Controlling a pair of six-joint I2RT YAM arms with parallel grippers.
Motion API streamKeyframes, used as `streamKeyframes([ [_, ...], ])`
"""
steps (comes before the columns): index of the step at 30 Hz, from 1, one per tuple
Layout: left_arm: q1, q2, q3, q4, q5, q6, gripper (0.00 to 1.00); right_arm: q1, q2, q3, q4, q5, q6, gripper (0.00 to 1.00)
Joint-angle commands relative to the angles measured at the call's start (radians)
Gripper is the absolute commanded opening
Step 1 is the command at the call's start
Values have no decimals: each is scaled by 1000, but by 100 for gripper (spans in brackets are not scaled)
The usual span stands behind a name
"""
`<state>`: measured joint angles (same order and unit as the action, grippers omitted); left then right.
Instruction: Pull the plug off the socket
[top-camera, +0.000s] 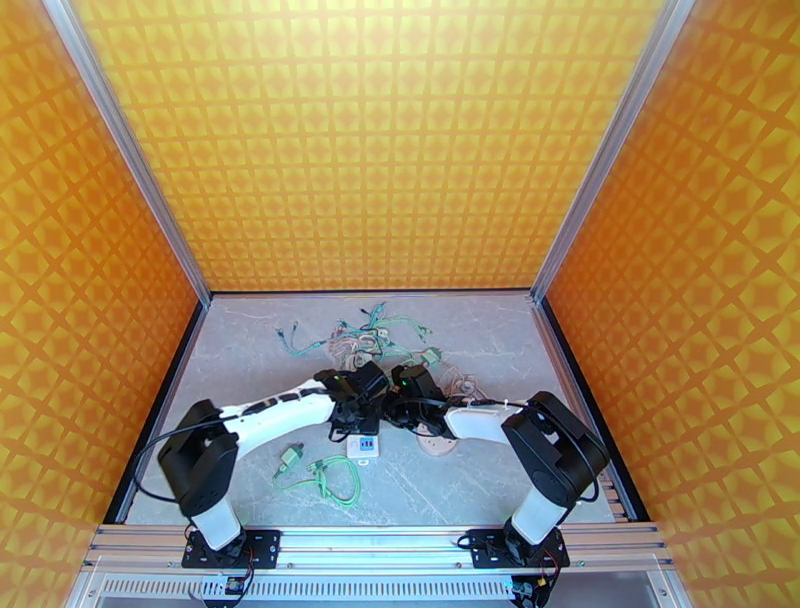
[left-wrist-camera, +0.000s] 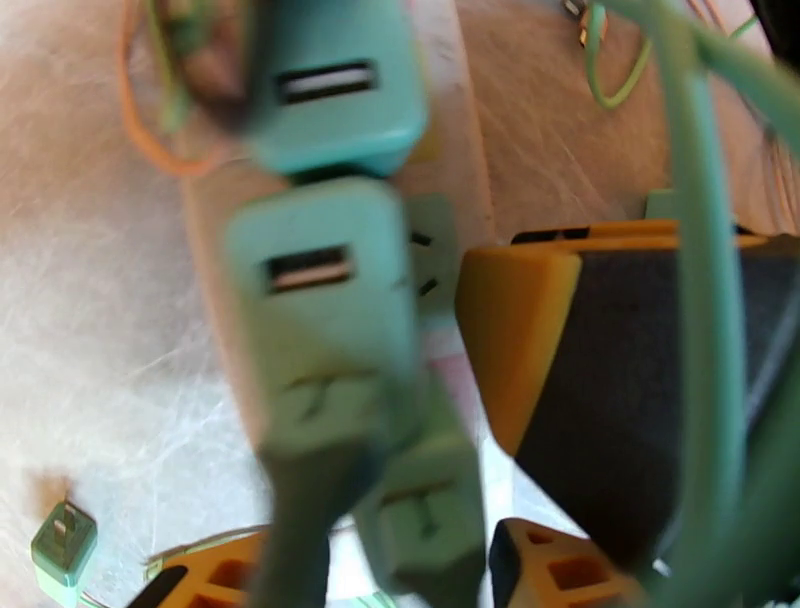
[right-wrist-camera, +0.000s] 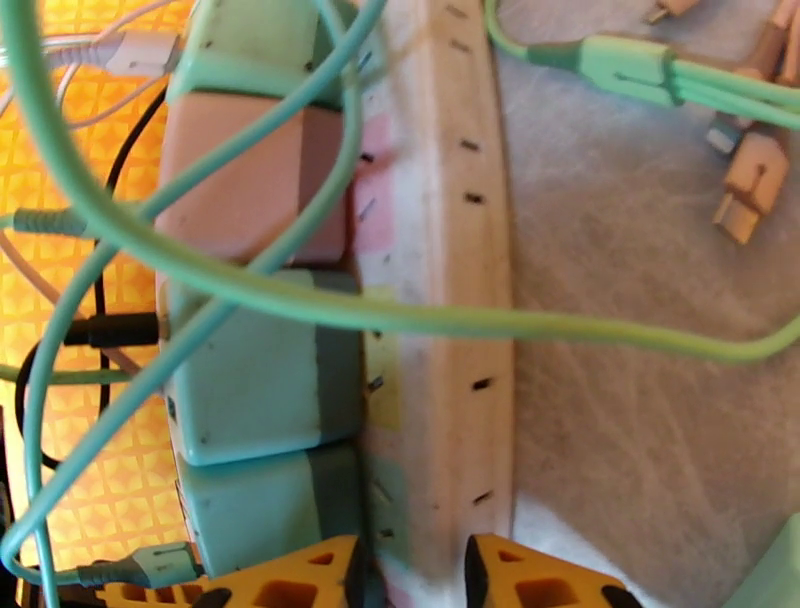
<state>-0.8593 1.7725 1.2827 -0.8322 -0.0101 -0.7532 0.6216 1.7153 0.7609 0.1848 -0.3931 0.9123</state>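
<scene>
Left gripper (left-wrist-camera: 375, 572) first: its orange fingertips (left-wrist-camera: 215, 578) are spread pretty wide, one on each side of a teal plug (left-wrist-camera: 318, 290) with a USB slot in its face. That wrist view is super blurry up close, so I honestly can't tell if the pads are pressing on the plug or just sitting around it.

The right gripper (right-wrist-camera: 410, 582) is easier. Its two orange tips straddle the end of the socket strip (right-wrist-camera: 440, 300), tight against both sides, so it looks clamped on.

The plug sits in a row along one face of the strip, with a second teal plug (left-wrist-camera: 335, 90) just beside it. From the right wrist you also get a pink adapter (right-wrist-camera: 250, 170) in the same row. A green cable (right-wrist-camera: 450, 325) drapes across the whole lot.

From the top camera, both grippers meet nose to nose around the middle of the table (top-camera: 500, 340). The left one comes in from the left and the right one from the right, with the strip and plugs bunched between them.

Just nearer than that, the white near end of the strip lies on the table. To its left there's a loose green plug (top-camera: 290, 457) and a coil of green wire (top-camera: 335, 480). Farther back is a tangle of green and peach cables (top-camera: 375, 335).
</scene>
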Motion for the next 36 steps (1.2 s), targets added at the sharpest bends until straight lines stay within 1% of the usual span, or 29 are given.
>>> streamKeyframes([
  [1,3,37,49,12,-11,27,46,10,-13,-21,5,-42,-23,32],
  [7,12,80,84,-17,-37,34,43,11,3,-31,26,-62,-21,28],
  [11,15,90,92,-37,-57,29,43,10,25,-29,40,-76,-14,27],
  [14,15,83,86,-29,-66,12,42,8,38,-38,65,-90,-2,24],
  [21,16,35,65,20,-99,-12,43,-26,39,-46,97,-127,9,24],
  [30,18,98,105,-30,-120,-20,42,-73,-6,-9,17,-142,-35,24],
  [32,19,106,104,-34,-120,-21,39,-81,-3,-9,17,-152,-37,24],
  [35,19,105,103,-36,-120,-19,28,-83,2,-11,21,-175,-39,24],
  [36,19,102,100,-38,-120,-14,27,-84,4,-13,27,-184,-38,24],
])
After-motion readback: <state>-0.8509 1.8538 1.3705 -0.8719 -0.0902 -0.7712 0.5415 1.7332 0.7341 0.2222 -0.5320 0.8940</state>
